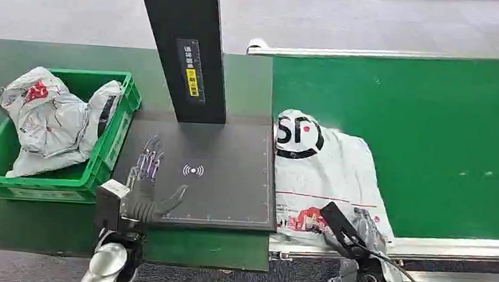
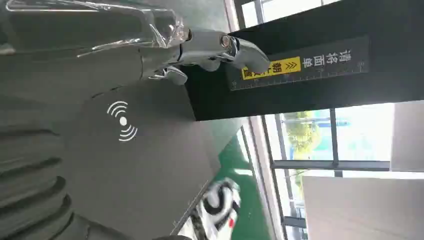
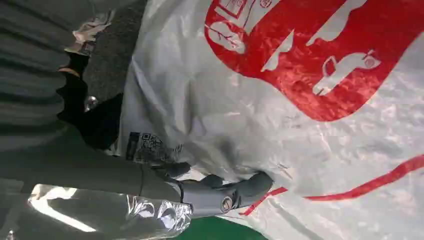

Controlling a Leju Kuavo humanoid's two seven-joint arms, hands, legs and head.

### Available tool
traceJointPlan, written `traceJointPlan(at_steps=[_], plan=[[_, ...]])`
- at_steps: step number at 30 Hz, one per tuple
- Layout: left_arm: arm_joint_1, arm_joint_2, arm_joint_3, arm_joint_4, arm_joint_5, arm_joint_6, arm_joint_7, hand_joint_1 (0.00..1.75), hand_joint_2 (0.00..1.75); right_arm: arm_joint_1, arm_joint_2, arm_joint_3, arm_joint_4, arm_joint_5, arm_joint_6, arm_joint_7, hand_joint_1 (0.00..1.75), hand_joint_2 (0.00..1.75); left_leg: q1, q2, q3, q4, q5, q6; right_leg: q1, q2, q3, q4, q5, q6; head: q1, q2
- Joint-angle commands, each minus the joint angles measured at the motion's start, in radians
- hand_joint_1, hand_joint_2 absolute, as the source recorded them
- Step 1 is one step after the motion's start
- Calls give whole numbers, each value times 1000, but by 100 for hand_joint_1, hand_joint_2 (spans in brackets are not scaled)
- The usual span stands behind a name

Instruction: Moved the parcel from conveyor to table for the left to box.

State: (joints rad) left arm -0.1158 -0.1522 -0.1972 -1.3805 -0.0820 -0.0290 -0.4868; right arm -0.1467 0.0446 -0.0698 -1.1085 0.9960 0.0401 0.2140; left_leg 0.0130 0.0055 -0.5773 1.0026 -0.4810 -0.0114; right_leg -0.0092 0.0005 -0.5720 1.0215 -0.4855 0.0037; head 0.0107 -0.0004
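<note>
White plastic courier parcel [image 1: 324, 179] lies at the green conveyor's [image 1: 432, 140] near edge beside the dark scanner desk [image 1: 211, 178] — right robot hand [image 3: 220, 192] presses it, grip unclear; left robot hand [image 1: 145, 183] spread, waiting.

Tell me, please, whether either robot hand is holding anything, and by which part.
The right robot hand presses the white parcel at its near edge, by the conveyor's front rim; whether it grips it is unclear. The left robot hand holds nothing, fingers spread over the dark scanner plate.
</note>
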Motion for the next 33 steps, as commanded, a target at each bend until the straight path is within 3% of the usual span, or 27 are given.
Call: traceJointPlan(at_steps=[1, 3, 4, 5, 6, 22, 30, 33], plan=[[-33, 5, -24, 81, -4, 4, 13, 0, 175, -22, -16, 4, 187, -3, 46, 16, 0, 175, 0, -3, 3, -3, 1, 1, 0, -3, 5, -4, 1, 0, 0, 0], [-25, 6, -16, 70, -2, 6, 14, 0, 175, -22, -20, 21, 188, 2, 50, 12, 0, 175, 0, -2, 4, -1, 0, 0, 1, -2, 5, -2, 0, 0, 0, 0], [-21, 7, -14, 64, -1, 6, 14, 0, 175, -21, -24, 32, 184, 10, 46, 4, 65, 175, 0, -2, 6, -3, 1, 1, 1, -2, 7, -4, 1, 0, 0, 0], [-9, 5, -5, 51, -1, 10, 16, 0, 175, -20, -24, 46, 168, 28, 9, -12, 166, 175, 0, -2, 6, -1, 0, 1, 0, -1, 6, -2, 0, 0, 0, 0], [2, 7, -3, 39, 0, 8, 15, 0, 175, -21, -21, 48, 155, 29, 7, -13, 175, 175, 0, -1, 6, -1, 0, 1, 0, -1, 7, -2, 0, 0, 0, 0], [26, 7, 11, 3, -6, 12, 21, 0, 175, -23, -13, 42, 71, -5, -9, -62, 175, 175, 0, -1, 10, -2, 0, 1, 0, -1, 11, -3, 0, 0, 0, 0], [55, 11, 23, -36, -8, 9, 23, 0, 175, 4, 3, 10, -68, -162, -68, -182, 175, 175, 0, 0, 7, -1, 0, 1, 0, 0, 8, -1, 0, 0, 0, 0], [70, 7, 40, -55, -7, 25, 19, 0, 175, 7, 18, -26, -155, -318, -124, -329, 175, 175, 0, 0, 7, -2, 0, 1, 0, 1, 7, -1, 0, 0, 0, 0]])
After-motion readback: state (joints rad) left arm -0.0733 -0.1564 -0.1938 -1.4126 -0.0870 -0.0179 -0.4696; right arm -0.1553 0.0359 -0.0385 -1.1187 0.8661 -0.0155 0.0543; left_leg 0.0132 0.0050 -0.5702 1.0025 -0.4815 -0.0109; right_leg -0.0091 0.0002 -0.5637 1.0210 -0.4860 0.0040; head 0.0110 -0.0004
